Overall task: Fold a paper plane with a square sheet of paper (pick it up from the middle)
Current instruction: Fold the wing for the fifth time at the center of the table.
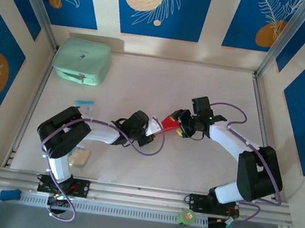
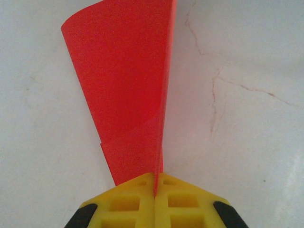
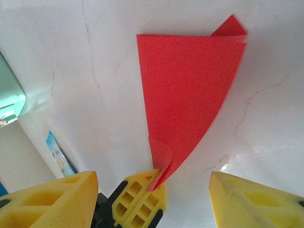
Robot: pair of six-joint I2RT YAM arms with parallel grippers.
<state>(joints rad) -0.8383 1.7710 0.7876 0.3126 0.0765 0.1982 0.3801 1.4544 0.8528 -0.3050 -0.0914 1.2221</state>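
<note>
My left hand (image 2: 155, 190) was clamped on the paper plane's (image 2: 126, 85) narrow end mid-worktop, its long axis running straight out; my right hand (image 1: 182, 125) sat open, straddling the opposite, wide end.

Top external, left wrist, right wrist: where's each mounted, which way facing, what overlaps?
Top external: above and behind the bases, looking down on the white table; both arms, left gripper, right gripper.
Left wrist: on that wrist, looking along its shut yellow fingers at the bright red folded paper plane they pinch.
Right wrist: looking between its open yellow fingers at the plane and the left gripper's tip.
Shared: the plane, all three.
</note>
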